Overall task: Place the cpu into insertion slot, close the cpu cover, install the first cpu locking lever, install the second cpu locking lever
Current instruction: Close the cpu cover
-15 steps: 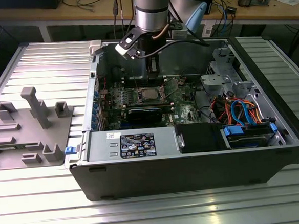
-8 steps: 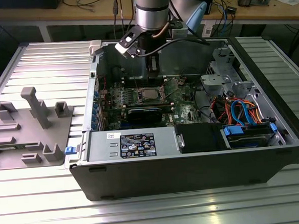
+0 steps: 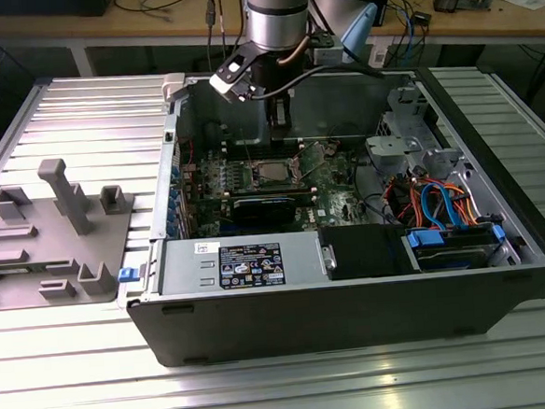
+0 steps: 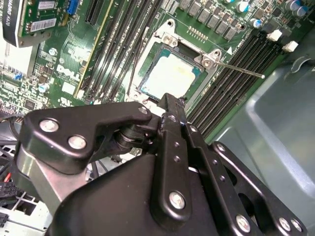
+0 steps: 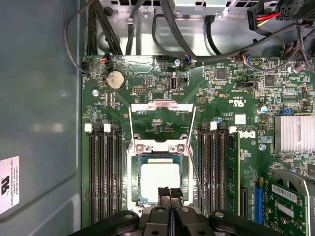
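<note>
The cpu (image 5: 160, 179) lies flat in the insertion slot (image 5: 134, 196) on the green motherboard; its silver top also shows in the second wrist view (image 4: 170, 76) and in the exterior view (image 3: 270, 172). The cpu cover (image 5: 161, 105) stands swung open beyond the slot, with board visible through its square opening. A thin locking lever (image 4: 241, 69) sticks out unlatched beside the slot (image 5: 195, 179). My gripper (image 5: 170, 194) hovers just over the cpu's edge, shut with nothing between its fingertips (image 4: 172, 104). It hangs inside the case in the exterior view (image 3: 281, 120).
Black memory slots (image 5: 103, 177) flank the socket on both sides. A black card (image 3: 273, 206) and power supply (image 3: 239, 263) lie toward the case front, and a drive cage with blue and orange cables (image 3: 441, 202) on the exterior view's right. A grey fixture (image 3: 54, 229) sits outside the case.
</note>
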`<act>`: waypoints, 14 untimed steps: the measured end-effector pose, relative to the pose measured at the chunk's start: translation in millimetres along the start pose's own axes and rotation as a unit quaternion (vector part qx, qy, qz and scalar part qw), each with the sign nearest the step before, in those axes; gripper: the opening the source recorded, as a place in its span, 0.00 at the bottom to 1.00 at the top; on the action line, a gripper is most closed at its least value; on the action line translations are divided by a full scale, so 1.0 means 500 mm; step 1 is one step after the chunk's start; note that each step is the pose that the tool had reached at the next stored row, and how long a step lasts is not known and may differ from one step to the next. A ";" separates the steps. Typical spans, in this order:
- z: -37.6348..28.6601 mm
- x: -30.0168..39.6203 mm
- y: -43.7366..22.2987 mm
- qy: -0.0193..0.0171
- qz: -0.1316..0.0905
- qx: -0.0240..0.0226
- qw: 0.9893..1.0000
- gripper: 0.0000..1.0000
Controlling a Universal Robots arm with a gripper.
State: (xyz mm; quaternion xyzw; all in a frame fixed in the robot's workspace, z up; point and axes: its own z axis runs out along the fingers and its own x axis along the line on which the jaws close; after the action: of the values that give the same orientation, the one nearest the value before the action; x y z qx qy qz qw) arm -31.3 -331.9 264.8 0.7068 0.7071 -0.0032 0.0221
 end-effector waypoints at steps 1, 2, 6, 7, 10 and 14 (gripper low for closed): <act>0.000 0.000 0.000 0.000 0.000 0.000 1.000 0.11; 0.000 0.000 0.001 0.000 0.000 0.000 1.000 0.11; 0.000 0.000 0.013 0.000 0.000 0.000 1.000 0.11; 0.000 0.000 0.017 0.000 0.000 0.000 1.000 0.11; 0.001 0.000 0.023 0.000 0.000 0.000 1.000 0.11; 0.001 0.000 0.027 0.000 0.000 0.000 1.000 0.11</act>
State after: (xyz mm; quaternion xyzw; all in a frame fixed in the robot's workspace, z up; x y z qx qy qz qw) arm -17.8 -331.9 264.8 0.7069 0.7070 -0.0032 0.0221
